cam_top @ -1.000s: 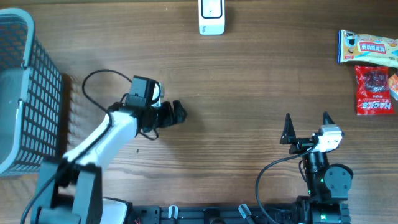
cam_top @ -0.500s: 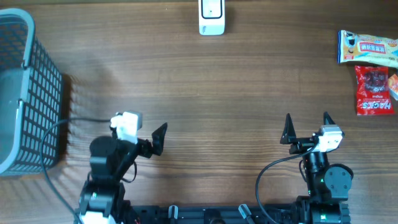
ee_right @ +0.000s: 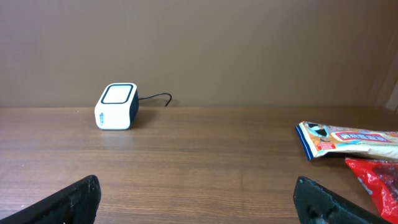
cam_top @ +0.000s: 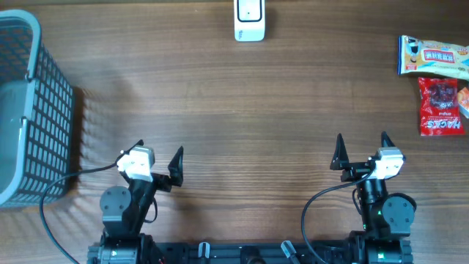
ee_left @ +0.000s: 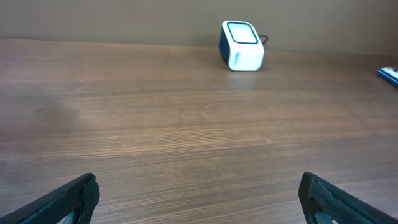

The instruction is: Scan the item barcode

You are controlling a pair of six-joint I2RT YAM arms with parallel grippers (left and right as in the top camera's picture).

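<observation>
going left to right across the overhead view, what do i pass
basket → left gripper → scanner → right gripper → blue-edged snack packet and red snack packet, both at the far right edge

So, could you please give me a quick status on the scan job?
Left gripper open, empty. Right gripper open, empty. Red packet and blue packet lie at right, scanner at far edge. Nothing between.

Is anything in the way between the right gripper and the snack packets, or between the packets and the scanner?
Nothing visible. Only bare table separates the open right gripper from the red packet and the blue-edged packet, and those from the scanner.
</observation>
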